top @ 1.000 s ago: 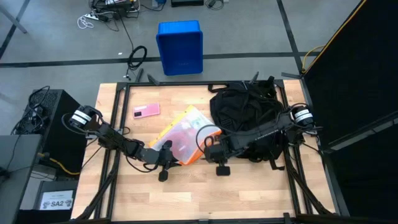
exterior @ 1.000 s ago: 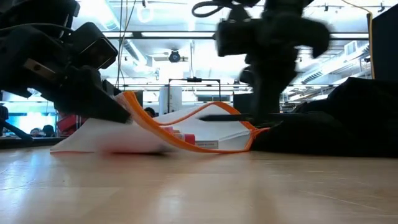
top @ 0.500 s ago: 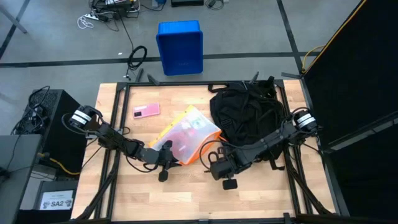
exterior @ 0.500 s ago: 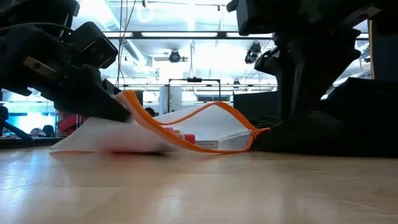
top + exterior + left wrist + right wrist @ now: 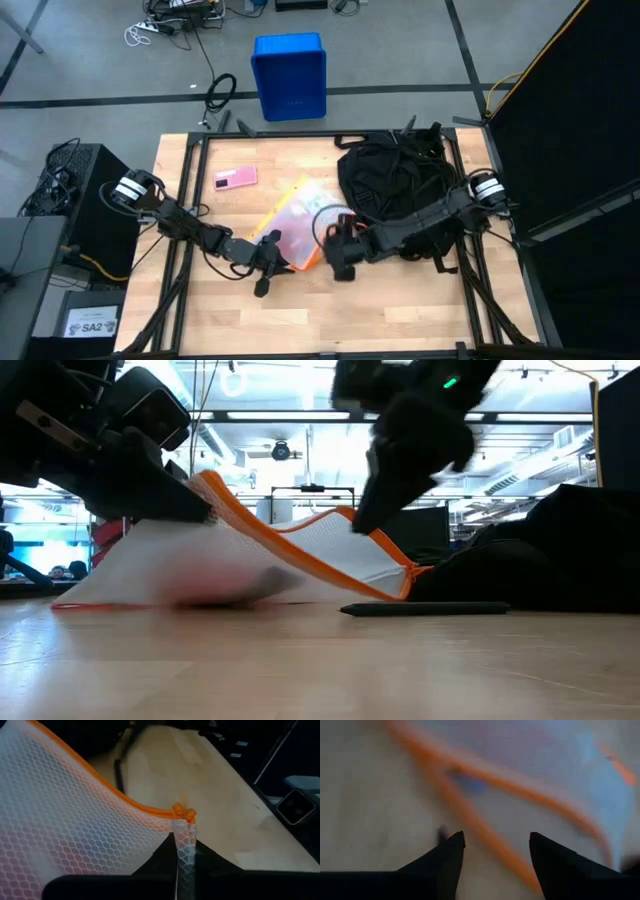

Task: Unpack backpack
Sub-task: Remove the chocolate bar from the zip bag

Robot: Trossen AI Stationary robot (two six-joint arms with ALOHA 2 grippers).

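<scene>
The black backpack [image 5: 400, 185] lies at the table's far right. Left of it is a white mesh pouch [image 5: 300, 212] with an orange zipper edge [image 5: 300, 545], and something red or pink shows through it. Its right end [image 5: 405, 578] rests on the table against the backpack. My left gripper [image 5: 270, 245] is shut on the pouch's raised near-left corner. My right gripper [image 5: 335, 262] hangs open over the pouch's near right edge, slanting down. In the right wrist view its fingers [image 5: 451, 851] stand apart, with the blurred orange edge beyond them and nothing between them. My left gripper pinches the pouch's corner [image 5: 184, 822] between its two fingers, where the orange zipper edge ends. The fingers come nearly level from the table's left side. The corner is lifted off the table, and the mesh slopes down from it to the end that rests by the backpack.
A pink flat item [image 5: 235, 178] lies at the table's far left. A dark flat strip [image 5: 425, 608] lies on the wood in front of the backpack. A blue crate [image 5: 289, 75] stands on the floor beyond the far edge. Bare wood spans the near half of the table.
My right gripper swung out toward the near edge, then came back left toward the pouch and tipped from pointing down to a slant. My left gripper has raised the pouch's corner slightly. The pouch now stands steeper, and its right end has stayed by the backpack.
</scene>
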